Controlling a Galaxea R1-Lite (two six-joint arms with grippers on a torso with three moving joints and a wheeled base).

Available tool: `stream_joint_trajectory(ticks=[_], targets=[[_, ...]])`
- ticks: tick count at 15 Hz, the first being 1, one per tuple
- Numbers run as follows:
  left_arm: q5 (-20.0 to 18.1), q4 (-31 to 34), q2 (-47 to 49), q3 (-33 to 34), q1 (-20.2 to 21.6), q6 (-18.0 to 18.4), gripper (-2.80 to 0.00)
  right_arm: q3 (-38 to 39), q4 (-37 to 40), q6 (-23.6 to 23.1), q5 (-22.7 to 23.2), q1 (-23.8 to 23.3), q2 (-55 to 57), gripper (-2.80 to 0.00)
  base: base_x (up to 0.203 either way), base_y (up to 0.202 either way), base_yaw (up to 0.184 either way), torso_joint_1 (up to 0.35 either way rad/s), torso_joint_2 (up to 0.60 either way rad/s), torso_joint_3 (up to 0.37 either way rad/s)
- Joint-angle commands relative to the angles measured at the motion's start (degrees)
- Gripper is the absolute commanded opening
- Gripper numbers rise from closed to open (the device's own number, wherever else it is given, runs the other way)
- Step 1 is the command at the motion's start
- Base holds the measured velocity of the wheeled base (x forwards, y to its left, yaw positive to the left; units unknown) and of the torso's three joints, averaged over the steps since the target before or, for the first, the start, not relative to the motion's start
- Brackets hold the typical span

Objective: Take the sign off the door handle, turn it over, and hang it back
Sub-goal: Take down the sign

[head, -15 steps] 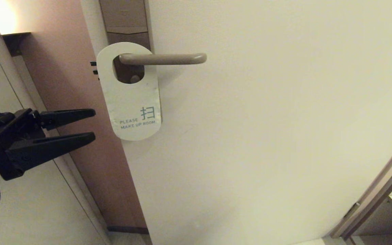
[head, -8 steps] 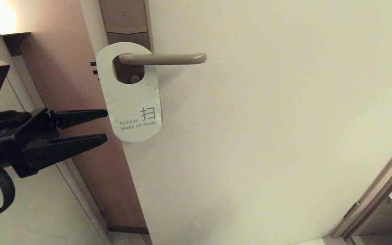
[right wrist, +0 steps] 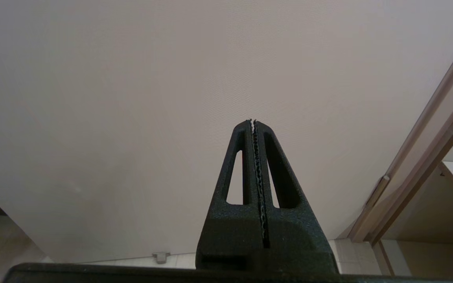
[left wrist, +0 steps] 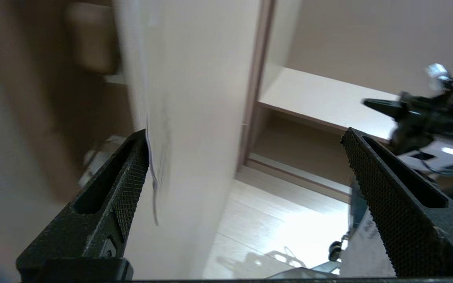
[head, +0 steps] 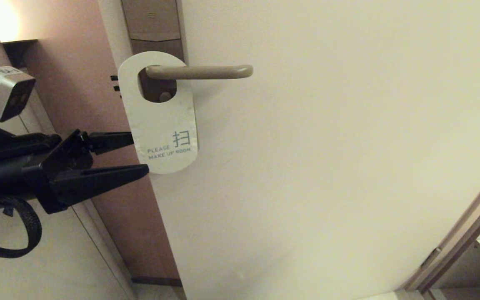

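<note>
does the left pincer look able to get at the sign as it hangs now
Probably yes. The left pincer is open at the lower left edge of the sign, one finger seemingly behind the card and one in front, with the card's edge between them. The sign hangs on the door handle.

Your left claw (head: pixel 140 154) sits at the lower left edge of the sign (head: pixel 161 125), one finger passing behind the sign's edge and the other just below its bottom corner, in front of it. Up and to the right of the claw, the sign hangs by its hole on the door handle (head: pixel 200 71), which runs rightward across the door (head: pixel 327 146) from the lock plate (head: pixel 152 25) above. Your right claw (right wrist: pixel 253 122) points at the door, well apart from the sign.
</note>
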Motion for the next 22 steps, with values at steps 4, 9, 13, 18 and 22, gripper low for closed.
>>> stream_joint_trajectory(ticks=[4, 9, 13, 18, 22], targets=[[-0.14, -0.24, 2.28, -2.73, -2.56, -0.04, 0.00, 0.00, -0.01, 0.00, 0.02, 0.00, 0.07, -2.80, 0.000, 0.000, 0.000, 0.000, 0.00, 0.000], [0.67, -0.41, 4.34, -3.71, -2.36, 0.50, 0.00, 0.00, -0.01, 0.00, 0.02, 0.00, 0.07, -2.80, 0.000, 0.000, 0.000, 0.000, 0.00, 0.000], [3.89, -0.41, 5.51, -4.34, -2.36, 0.50, 0.00, 0.00, -0.01, 0.00, 0.02, 0.00, 0.07, -2.80, 0.000, 0.000, 0.000, 0.000, 0.00, 0.000], [4.37, -0.38, 6.30, -5.56, -2.39, 0.47, 0.00, 0.00, -0.01, 0.00, 0.02, 0.00, 0.07, -2.80, 0.000, 0.000, 0.000, 0.000, 0.00, 0.000], [4.78, -0.41, 6.72, -5.74, -2.69, 0.42, 0.00, 0.00, -0.01, 0.00, 0.02, 0.00, 0.07, -2.80, 0.000, 0.000, 0.000, 0.000, 0.00, 0.000]])
